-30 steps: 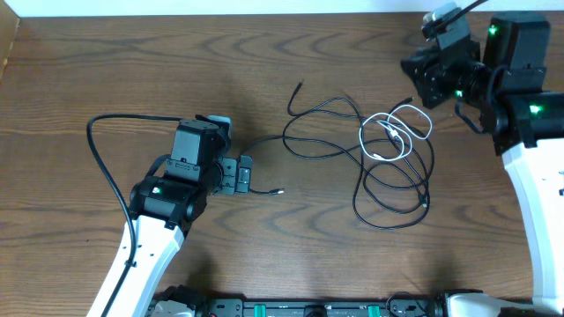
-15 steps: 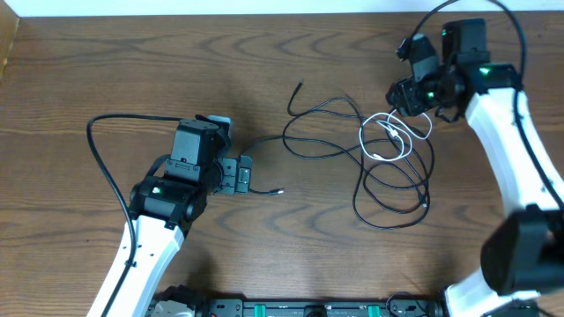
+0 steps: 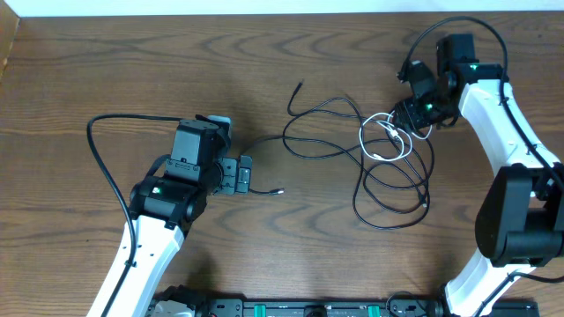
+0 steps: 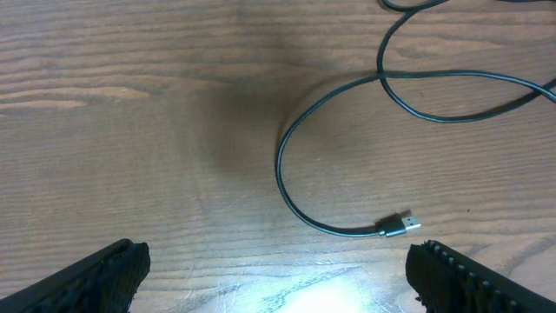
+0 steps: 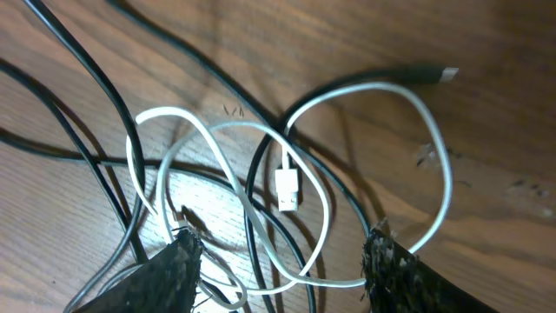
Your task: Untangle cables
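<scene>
A thin black cable (image 3: 381,226) sprawls in loose loops over the middle of the wooden table, and one of its plug ends (image 3: 280,191) lies near my left gripper (image 3: 244,176). That gripper is open and empty; in the left wrist view the same plug (image 4: 400,226) rests just ahead of the gripper (image 4: 278,283). The white cable (image 3: 363,136) is coiled across the black loops on the right. My right gripper (image 3: 410,119) hovers low over this coil, jaws apart. In the right wrist view, white cable (image 5: 447,174) strands and black cable (image 5: 87,74) strands run between the fingertips (image 5: 408,269), unclamped.
The left arm's own thick black cable (image 3: 99,158) arcs over the table at the left. The back table edge meets a white wall (image 3: 264,7). The white cable's plug (image 5: 287,187) lies inside the coil.
My right arm has swung from the back right corner down onto the white coil, and its jaws have widened. The left arm and the cables have not moved.
</scene>
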Tool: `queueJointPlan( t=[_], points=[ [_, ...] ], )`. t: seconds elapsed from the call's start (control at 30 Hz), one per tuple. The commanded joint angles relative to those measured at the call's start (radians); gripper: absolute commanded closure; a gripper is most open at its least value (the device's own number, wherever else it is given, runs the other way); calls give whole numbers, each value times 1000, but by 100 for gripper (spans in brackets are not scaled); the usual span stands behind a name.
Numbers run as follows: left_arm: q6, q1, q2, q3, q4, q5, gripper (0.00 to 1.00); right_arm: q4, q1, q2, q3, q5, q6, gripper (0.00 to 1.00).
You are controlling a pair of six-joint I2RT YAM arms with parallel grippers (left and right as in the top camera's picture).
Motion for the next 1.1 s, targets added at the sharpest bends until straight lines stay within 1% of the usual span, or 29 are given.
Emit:
queueJointPlan(
  t=[0.0,0.13,0.17,0.23,0.27,0.3,0.33,0.5,0.6,0.8,0.93,1.07],
  points=[
    [-13,6,3,3,-1,-16,1,0,-2,29,-24,10,-29,45],
    [-13,6,3,3,-1,-16,1,11,-2,57,-26,11,-28,46],
    [-13,6,3,3,-1,-16,1,16,-2,69,-26,11,-28,50],
    [-13,6,3,3,-1,-16,1,24,-2,80,-26,9,-23,64],
    [-13,6,3,3,-1,-16,1,28,-1,81,-26,6,-19,80],
    [-13,6,3,3,-1,-16,1,31,0,81,-26,3,-16,91],
    [-13,6,3,3,-1,-16,1,36,1,80,-26,-4,-16,99],
    [-13,6,3,3,-1,-16,1,18,1,56,16,-76,12,99],
    [-13,6,3,3,-1,-16,1,-19,3,15,84,-76,33,99],
    [-13,6,3,3,0,-16,1,-91,39,-117,278,-53,32,99],
    [-13,6,3,3,-1,-16,1,-57,74,-213,343,-15,33,99],
    [-13,6,3,3,-1,-16,1,5,109,-304,359,40,43,99]
  ],
)
